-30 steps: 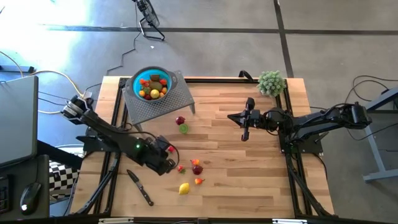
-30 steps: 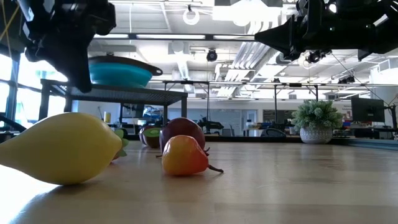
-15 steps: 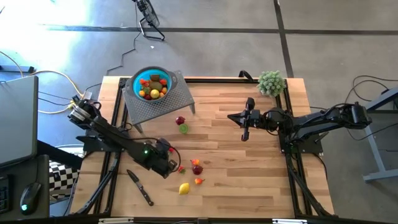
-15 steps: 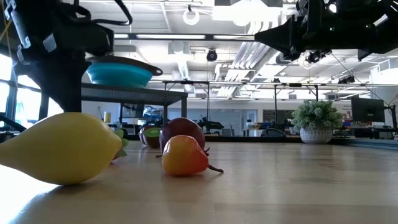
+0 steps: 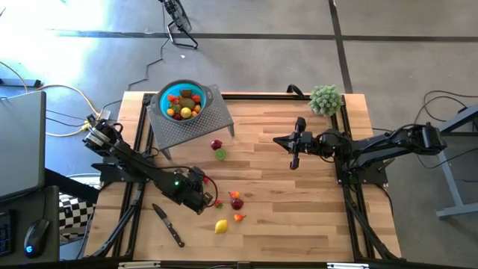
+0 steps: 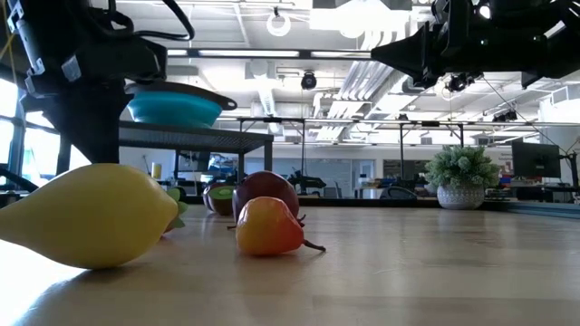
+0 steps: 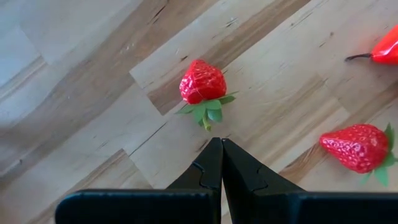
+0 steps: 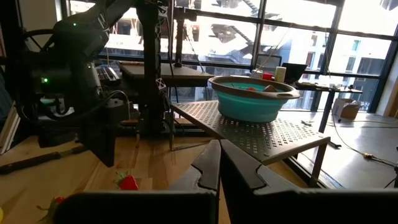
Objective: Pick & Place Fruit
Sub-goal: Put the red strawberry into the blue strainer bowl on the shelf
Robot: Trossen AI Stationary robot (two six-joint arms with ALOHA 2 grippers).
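I'm seeing the left gripper (image 7: 221,144) pinched shut, holding nothing, tips just short of a strawberry (image 7: 203,83); a 2nd strawberry (image 7: 357,147) is lying nearby. Right gripper (image 5: 294,162) is hanging shut mid-table. More fruit (image 5: 184,104) is sitting in the bowl (image 5: 162,96) on the rack (image 5: 213,118). No readable writing anywhere.
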